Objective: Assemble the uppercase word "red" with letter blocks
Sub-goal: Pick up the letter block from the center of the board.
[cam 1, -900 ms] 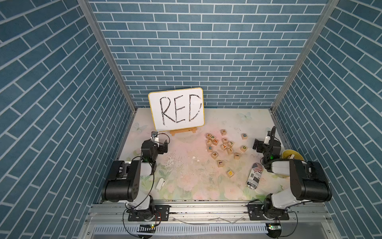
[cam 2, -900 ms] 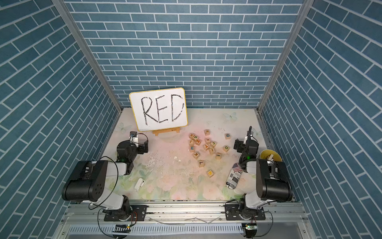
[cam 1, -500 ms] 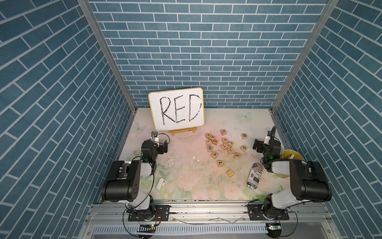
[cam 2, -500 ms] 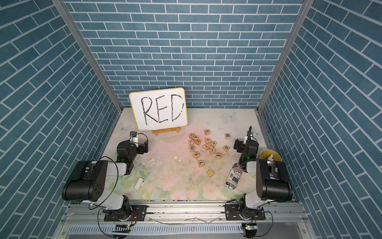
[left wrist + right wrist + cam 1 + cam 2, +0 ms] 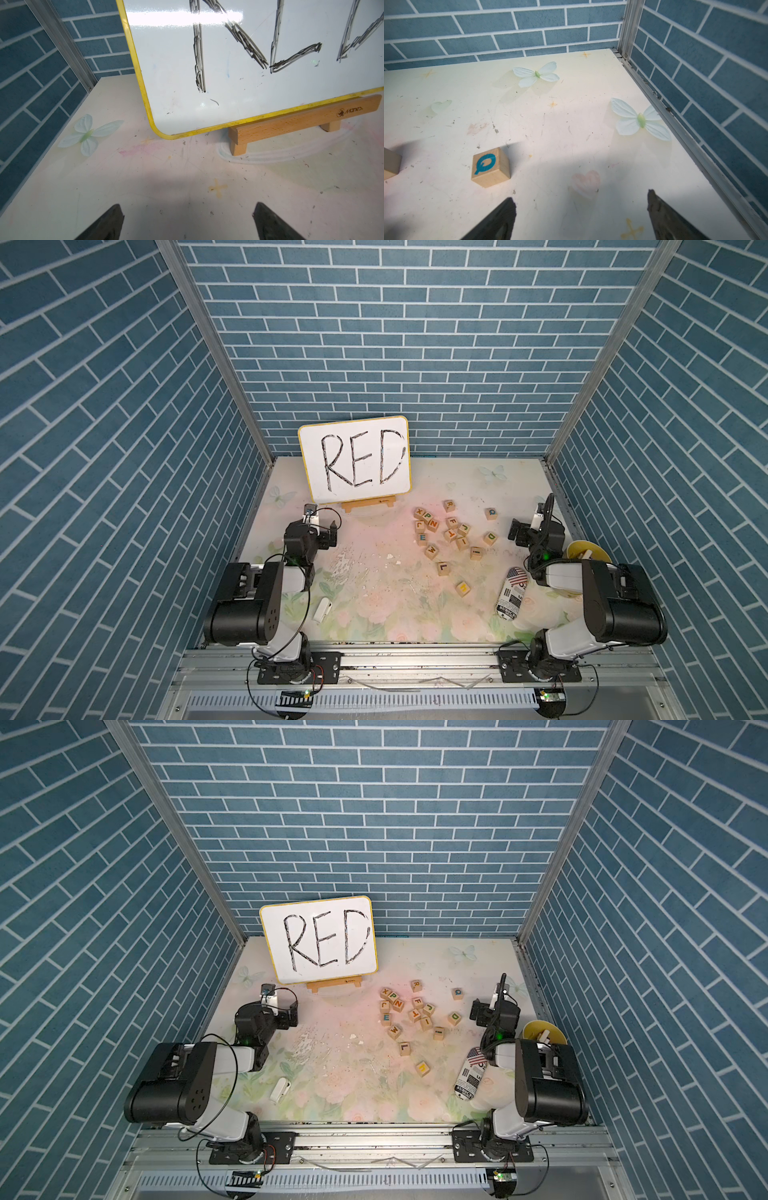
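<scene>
Nothing grabbed yet: left end effector (image 5: 187, 205) and right end effector (image 5: 580, 195) both wide, empty. Next, right should reach the light-wood cube (image 5: 449, 505) lettered, I think, orange-brown R, toward the worktop's back edge.

You have three small light-wood letter cubes lying flat, letters up, well apart and unassembled, right of the white board (image 5: 355, 464): orange-brown R (image 5: 448, 505) near its corner, green E (image 5: 422, 537) further forward, green D (image 5: 491, 537) farthest out.

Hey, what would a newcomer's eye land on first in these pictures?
A white board handwritten RED stands propped at the back of the table. On the side of it nearer the right arm, letter blocks lie loosely scattered, spelling nothing yet. A flag-printed can lies on its side near that arm.
</scene>
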Robot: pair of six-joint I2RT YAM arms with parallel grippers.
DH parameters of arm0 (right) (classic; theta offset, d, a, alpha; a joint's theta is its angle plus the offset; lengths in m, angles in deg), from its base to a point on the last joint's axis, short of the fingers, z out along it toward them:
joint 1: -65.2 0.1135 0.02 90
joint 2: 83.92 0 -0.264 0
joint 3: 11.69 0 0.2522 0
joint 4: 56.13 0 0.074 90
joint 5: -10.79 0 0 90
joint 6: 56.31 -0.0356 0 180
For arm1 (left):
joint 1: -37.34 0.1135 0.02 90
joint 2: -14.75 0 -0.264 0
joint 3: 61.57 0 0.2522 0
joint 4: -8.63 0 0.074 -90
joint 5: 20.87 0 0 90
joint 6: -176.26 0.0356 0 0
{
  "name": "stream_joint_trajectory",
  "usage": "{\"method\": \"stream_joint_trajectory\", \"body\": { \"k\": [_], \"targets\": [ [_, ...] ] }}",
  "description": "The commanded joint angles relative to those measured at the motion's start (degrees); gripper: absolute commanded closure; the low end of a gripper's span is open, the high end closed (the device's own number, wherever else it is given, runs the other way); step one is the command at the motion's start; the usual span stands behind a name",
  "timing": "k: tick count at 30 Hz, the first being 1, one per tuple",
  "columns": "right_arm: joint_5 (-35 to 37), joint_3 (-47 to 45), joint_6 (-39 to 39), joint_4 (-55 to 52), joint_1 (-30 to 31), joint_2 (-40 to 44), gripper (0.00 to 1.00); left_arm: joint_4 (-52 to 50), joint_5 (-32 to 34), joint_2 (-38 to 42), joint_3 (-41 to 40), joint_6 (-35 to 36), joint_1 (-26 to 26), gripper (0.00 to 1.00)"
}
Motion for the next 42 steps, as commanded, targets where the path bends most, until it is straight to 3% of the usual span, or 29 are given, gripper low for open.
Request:
{"method": "stream_joint_trajectory", "body": {
  "k": [1,5,12,17,20,24,29,34,42],
  "targets": [
    [-0.5,-0.3,0.9,1.4,0.1,-0.6,0.01,-0.6,0.4,0.4,0.8,0.0,-0.3,0.01],
    [-0.4,0.0,0.9,0.6,0.2,-0.1,0.03,-1.0,0.5,0.3,0.9,0.0,-0.3,0.01],
    [-2.7,10.3,2.3,-22.2,0.9,6.0,0.05,-4.8,-2.3,4.1,1.5,1.2,-0.3,0.01],
    [-1.7,14.4,-1.7,-33.8,2.9,12.7,0.01,-12.8,-2.2,10.0,3.5,1.1,-0.3,0.01],
    [0.3,19.3,-8.8,-44.3,4.7,14.6,0.01,-17.6,-2.0,15.0,4.2,1.1,-0.3,0.01],
    [2.2,29.2,-16.8,-63.9,7.1,12.9,0.01,-30.6,-1.7,22.8,8.0,2.8,-0.3,0.01],
    [7.1,29.8,-20.9,-70.3,13.6,17.4,0.01,-56.2,-0.9,25.3,21.0,5.6,-0.3,0.01],
    [3.2,30.4,-25.4,-76.3,16.7,22.8,0.10,-77.7,-1.1,26.0,32.0,7.4,-0.3,0.01],
    [-1.3,32.2,-27.9,-86.3,19.6,24.3,0.20,-98.1,-0.7,25.0,46.3,9.8,-0.3,0.01]
  ]
}}
